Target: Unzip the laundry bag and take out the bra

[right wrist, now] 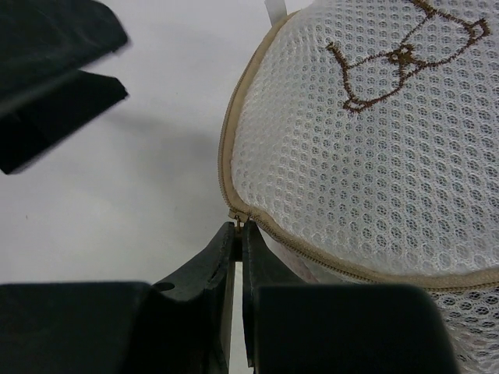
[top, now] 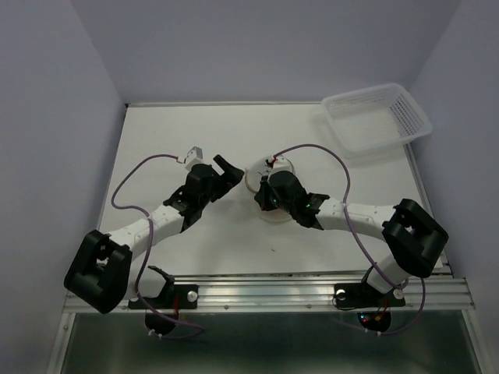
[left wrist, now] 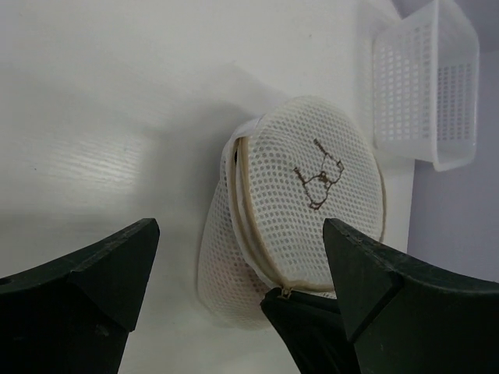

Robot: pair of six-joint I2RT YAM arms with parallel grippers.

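The laundry bag [top: 278, 164] [left wrist: 312, 195] [right wrist: 366, 156] is a round white mesh dome with a tan zipper rim and a brown stitched figure, lying mid-table. My right gripper [top: 263, 195] [right wrist: 239, 227] is shut on the small metal zipper pull [right wrist: 238, 224] [left wrist: 287, 293] at the bag's near edge. The zipper looks closed along the rim that shows. My left gripper [top: 227, 167] [left wrist: 239, 234] stands open just left of the bag, with nothing between its fingers. Its fingers [right wrist: 54, 78] show at the upper left of the right wrist view. The bra is hidden.
A rectangular white plastic basket [top: 376, 117] [left wrist: 425, 78] stands at the far right corner of the table. Walls close in the table on the left, back and right. Purple cables loop over both arms.
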